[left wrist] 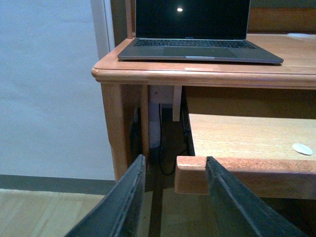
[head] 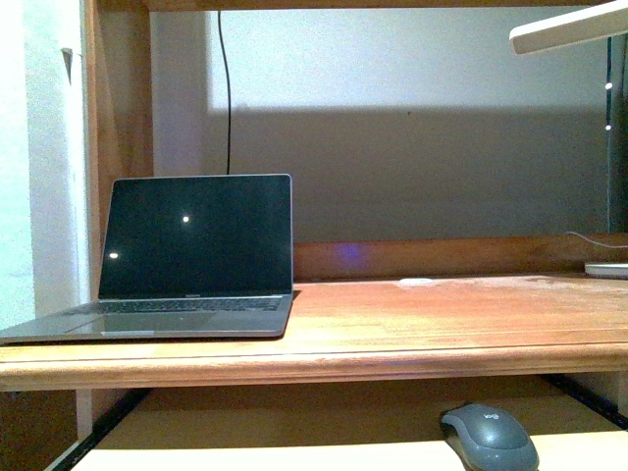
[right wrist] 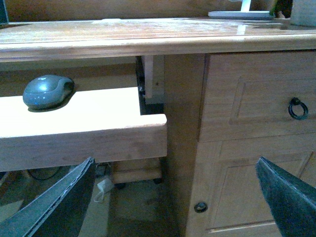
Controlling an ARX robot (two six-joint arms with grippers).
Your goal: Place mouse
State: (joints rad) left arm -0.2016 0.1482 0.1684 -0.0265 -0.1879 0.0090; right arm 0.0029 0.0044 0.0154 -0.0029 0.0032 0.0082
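The mouse (head: 489,437) lies toward the right edge of the pull-out surface (right wrist: 98,116), with bare wood on both sides. The left hand (left wrist: 175,197) and right hand (right wrist: 173,197) hang released and empty before its front edge.

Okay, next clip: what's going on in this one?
Nothing is being handled at this moment. The small dark grey domed plastic mouse lies on the pale wooden pull-out tray under the wooden desk top, on the robot's right. The left gripper and the right gripper are both open and empty, low in front of the tray. An open grey laptop with a dark screen sits on the desk top, to the left.
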